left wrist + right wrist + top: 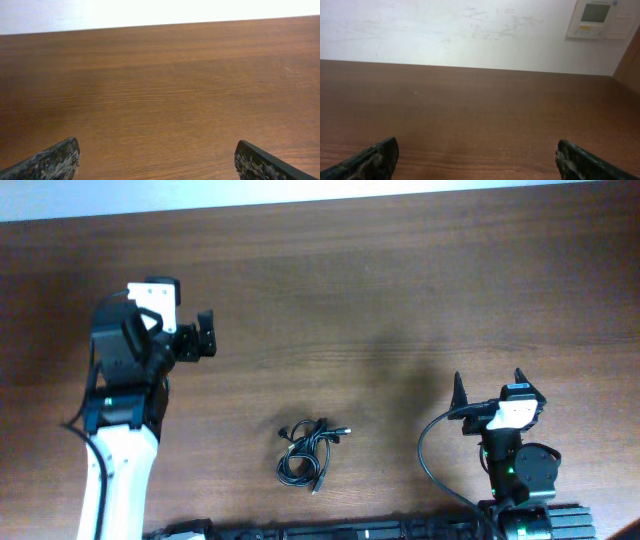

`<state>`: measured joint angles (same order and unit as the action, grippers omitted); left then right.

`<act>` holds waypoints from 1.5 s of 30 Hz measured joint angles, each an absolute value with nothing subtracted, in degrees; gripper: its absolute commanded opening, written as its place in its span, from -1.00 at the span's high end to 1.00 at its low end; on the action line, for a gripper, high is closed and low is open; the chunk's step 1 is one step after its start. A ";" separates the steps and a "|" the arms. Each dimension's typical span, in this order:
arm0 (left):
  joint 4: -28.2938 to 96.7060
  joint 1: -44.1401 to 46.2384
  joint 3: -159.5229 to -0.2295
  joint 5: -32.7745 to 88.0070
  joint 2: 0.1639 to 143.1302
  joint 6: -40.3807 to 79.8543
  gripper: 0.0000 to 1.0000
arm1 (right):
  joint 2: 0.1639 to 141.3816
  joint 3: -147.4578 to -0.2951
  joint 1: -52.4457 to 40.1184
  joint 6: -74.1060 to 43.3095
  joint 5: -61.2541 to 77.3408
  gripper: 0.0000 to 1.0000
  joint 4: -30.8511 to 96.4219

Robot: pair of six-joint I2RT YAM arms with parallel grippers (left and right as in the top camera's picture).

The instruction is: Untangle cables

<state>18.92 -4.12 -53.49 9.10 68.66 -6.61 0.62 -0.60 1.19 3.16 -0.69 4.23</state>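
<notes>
The left gripper (pixel 157 167) is shown spread wide in the left wrist view. Its two dark fingers (pixel 52 161) are set at the bottom corners, with the bare wood of the table (pixel 160 90) between them. From overhead, this gripper (pixel 205 337) is found over the left part of the table, pointed to the right, at the end of a black and white arm (pixel 120 430) that reaches in from the near edge.

The right gripper (pixel 477 165) is likewise held apart. In the right wrist view the tabletop is seen stretching ahead to a pale wall (pixel 445 30), on which a small white panel (pixel 600 19) is mounted. From overhead, this gripper (pixel 490 388) is placed near the lower right corner, with its tips pointed away from the near edge.

The cables (pixel 311 450) are seen only from overhead. They are laid as a small bundle of thin black cords, looped over one another, on the table close to the near edge and between the two arms. The bundle is touched by neither gripper, and both are kept well apart from it.
</notes>
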 measured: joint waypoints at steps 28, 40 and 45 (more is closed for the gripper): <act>36.80 -3.90 -71.75 36.07 81.54 -33.67 -0.98 | 0.62 -0.60 1.19 3.16 -0.69 -0.97 4.23; 37.26 -3.90 -72.27 37.50 81.56 -33.69 -0.98 | 0.62 -0.60 1.19 3.16 -0.69 -0.97 4.25; 47.81 -3.86 -80.38 31.77 83.26 -34.09 -0.98 | 0.62 -0.60 1.19 3.14 -0.69 -0.97 4.23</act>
<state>47.81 -3.86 -80.38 31.77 83.26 -34.09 0.62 -0.60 1.19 3.14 -0.69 4.23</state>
